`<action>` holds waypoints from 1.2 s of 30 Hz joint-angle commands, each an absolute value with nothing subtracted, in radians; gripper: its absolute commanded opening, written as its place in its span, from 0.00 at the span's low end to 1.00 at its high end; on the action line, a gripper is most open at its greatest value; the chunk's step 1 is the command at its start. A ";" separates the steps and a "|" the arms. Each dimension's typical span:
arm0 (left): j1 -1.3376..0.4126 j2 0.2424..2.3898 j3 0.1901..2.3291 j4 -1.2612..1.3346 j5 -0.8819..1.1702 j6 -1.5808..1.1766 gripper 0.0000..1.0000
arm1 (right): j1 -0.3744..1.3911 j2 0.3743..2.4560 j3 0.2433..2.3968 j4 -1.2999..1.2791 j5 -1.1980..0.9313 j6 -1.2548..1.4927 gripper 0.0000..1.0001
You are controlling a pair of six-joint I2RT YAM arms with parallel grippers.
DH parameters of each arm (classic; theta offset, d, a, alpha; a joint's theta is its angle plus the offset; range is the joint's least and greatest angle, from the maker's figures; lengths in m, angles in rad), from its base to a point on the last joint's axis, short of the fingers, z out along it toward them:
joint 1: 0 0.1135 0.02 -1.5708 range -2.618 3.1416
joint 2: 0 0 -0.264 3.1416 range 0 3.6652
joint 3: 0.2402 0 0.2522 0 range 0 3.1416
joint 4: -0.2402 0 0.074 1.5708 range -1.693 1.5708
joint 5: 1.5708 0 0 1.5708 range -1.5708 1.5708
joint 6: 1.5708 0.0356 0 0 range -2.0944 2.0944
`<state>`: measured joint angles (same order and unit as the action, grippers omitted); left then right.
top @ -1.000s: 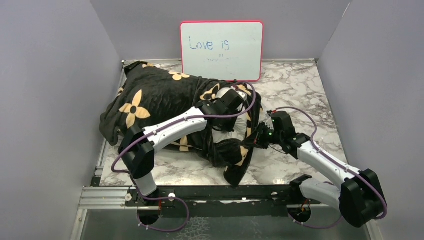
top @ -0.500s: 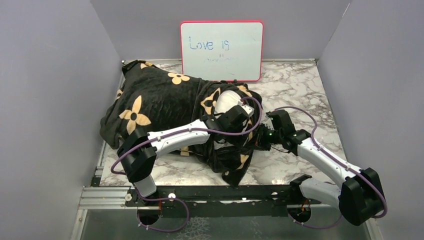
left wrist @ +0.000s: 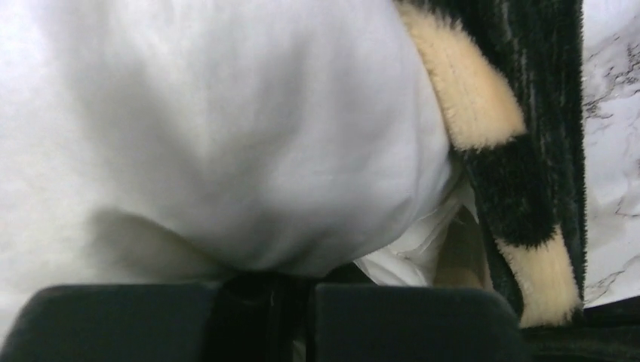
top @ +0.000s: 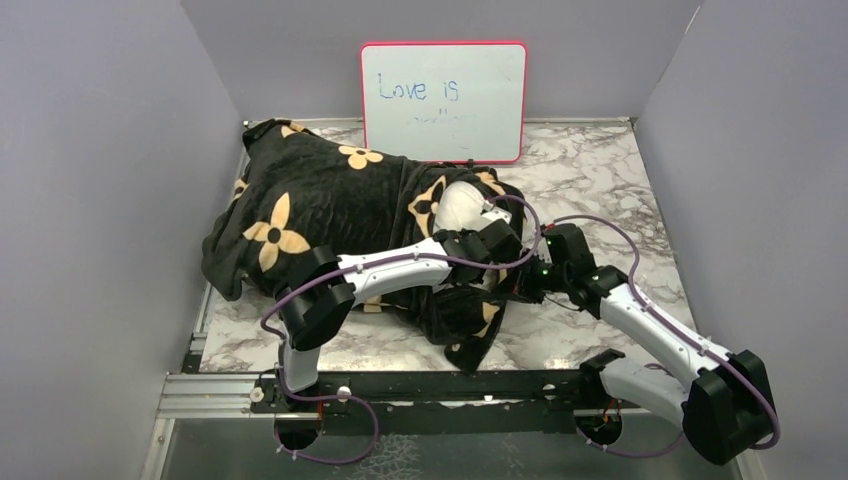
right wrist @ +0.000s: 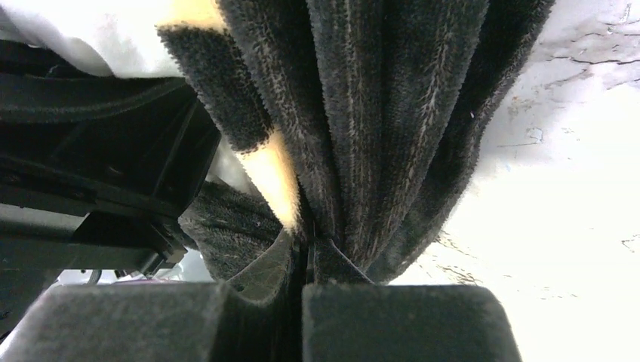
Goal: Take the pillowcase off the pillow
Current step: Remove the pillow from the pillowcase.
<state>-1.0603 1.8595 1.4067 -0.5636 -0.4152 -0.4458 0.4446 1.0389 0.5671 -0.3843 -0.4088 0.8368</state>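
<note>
Slip risk: right hand (right wrist: 302, 294) pinches pillowcase (right wrist: 377, 113) hem thinly, left hand (left wrist: 268, 294) clamps pillow (left wrist: 226, 136); velvet may slide free.

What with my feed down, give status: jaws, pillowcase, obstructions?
Left jaws shut on pillow. Right jaws shut on pillowcase. Pillowcase mostly on, one pillow corner out. Only the whiteboard behind, apart from both arms.

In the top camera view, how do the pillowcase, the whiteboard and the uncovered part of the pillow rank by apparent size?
Largest: the pillowcase.
Then: the whiteboard.
Smallest: the uncovered part of the pillow.
</note>
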 commanded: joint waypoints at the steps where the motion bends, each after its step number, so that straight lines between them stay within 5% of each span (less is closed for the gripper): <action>1: -1.016 1.929 1.485 -0.545 -0.551 -0.404 0.00 | 0.451 1.002 0.512 -0.555 -0.411 0.823 0.00; 9: -0.838 1.810 1.732 -0.560 -0.406 -0.382 0.00 | 0.451 1.049 0.280 -0.334 -0.505 0.867 0.00; 15: -0.824 1.784 1.736 -0.560 -0.328 -0.405 0.00 | 0.451 1.093 0.348 -0.377 -0.466 0.810 0.00; 28: -0.887 1.763 1.593 -0.514 -0.320 -0.494 0.00 | 0.451 1.081 0.713 -0.467 -0.603 0.958 0.68; 34: -0.928 1.780 1.559 -0.492 -0.382 -0.518 0.00 | 0.451 1.129 0.707 -0.444 -0.736 1.133 0.72; 36: -0.935 1.782 1.555 -0.488 -0.399 -0.526 0.00 | 0.451 1.155 0.729 -0.536 -0.716 1.149 0.61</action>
<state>-0.9356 1.8095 1.5597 -0.6300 -0.2535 -0.4957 0.4374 1.1107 0.7052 -0.3351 -0.6022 1.0336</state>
